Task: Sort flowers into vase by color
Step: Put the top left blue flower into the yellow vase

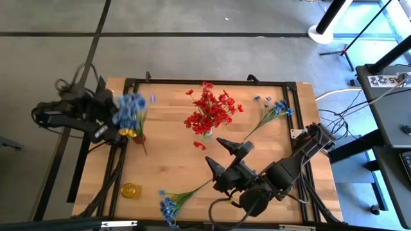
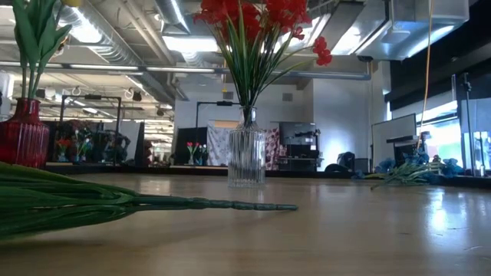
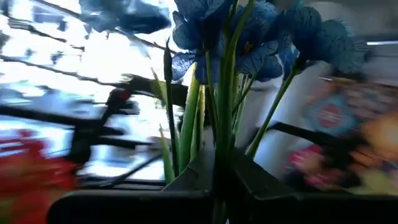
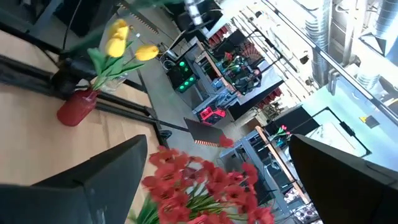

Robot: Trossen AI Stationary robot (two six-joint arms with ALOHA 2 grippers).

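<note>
- you have a clear ribbed vase near the middle of the desk, and it is full of red flowers that stand up tall.
- you have a red vase at the left side of the desk with yellow flowers in it. from above you can hardly see this vase, because blue blooms cover it.
- a small yellow round thing sits near the front left corner of the desk. you cannot tell what it is.
- your left claw is pressed together on the green stems of a blue bunch, up above the red vase. the stems point down to the claw and the blooms point up.
- another blue spray lies flat at the front edge of the desk. its blooms point to the front and its stem points back toward the middle.
- a third blue spray lies flat near the back right corner, with its stem pointing toward the middle.
- your right claw is spread wide and holds nothing. it hangs over the desk, just in front of the clear vase.
- the left wrist view is very blurry, so you cannot make out much behind the blue blooms.
</note>
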